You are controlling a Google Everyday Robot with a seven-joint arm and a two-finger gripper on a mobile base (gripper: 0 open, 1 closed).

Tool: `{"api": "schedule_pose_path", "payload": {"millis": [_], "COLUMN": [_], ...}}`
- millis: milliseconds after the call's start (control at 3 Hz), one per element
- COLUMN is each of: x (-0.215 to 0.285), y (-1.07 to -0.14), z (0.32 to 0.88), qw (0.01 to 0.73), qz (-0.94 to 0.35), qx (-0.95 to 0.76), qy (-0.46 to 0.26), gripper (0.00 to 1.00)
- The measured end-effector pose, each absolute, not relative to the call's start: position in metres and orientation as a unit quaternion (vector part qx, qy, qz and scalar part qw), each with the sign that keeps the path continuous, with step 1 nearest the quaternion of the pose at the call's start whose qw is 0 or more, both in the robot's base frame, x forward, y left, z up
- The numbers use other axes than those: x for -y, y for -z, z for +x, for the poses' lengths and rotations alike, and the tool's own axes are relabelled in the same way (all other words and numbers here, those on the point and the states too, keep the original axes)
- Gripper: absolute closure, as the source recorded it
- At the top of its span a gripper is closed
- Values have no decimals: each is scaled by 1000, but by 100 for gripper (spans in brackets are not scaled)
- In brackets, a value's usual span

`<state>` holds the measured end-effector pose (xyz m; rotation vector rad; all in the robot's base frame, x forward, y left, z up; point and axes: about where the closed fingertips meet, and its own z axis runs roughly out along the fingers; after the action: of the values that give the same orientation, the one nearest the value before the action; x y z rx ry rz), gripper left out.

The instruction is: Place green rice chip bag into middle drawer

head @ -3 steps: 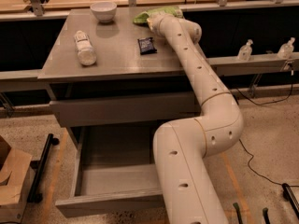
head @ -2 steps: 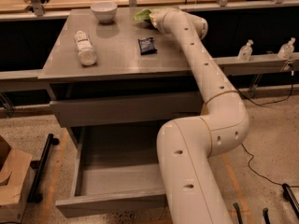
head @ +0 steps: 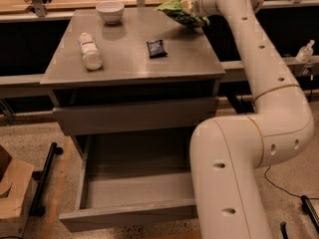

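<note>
The green rice chip bag (head: 178,11) is a crinkly light-green bag with a white patch. It hangs at the counter's back right corner, held at the tip of my arm. My gripper (head: 190,7) is shut on the bag's upper part, and the wrist mostly hides the fingers. The middle drawer (head: 99,180) is pulled out wide below the counter, with a bare grey floor. My arm's big lower link (head: 229,183) covers the drawer's right side.
On the counter (head: 129,59) lie a white bottle (head: 90,51) on its side, a small black packet (head: 157,48) and a white bowl (head: 110,11). The shallower drawer front (head: 134,114) above is shut. A cardboard box (head: 12,193) and a black stand foot (head: 45,176) sit on the floor at left.
My wrist has risen and shifted slightly right, and the green bag has come up off the counter's back corner with it. The other objects have not moved.
</note>
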<state>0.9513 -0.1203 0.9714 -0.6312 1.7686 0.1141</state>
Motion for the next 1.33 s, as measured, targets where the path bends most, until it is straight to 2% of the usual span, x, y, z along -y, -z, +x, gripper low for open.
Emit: {"api": "schedule_pose_path", "payload": {"millis": [333,1333], "x": [134,125], "y": [-984,-950], "z": [925,910], "qw": [561,518], "qz": [-266,-282], "qx": [-783,-804], "qy": [-50,-70], "gripper": [100,100]}}
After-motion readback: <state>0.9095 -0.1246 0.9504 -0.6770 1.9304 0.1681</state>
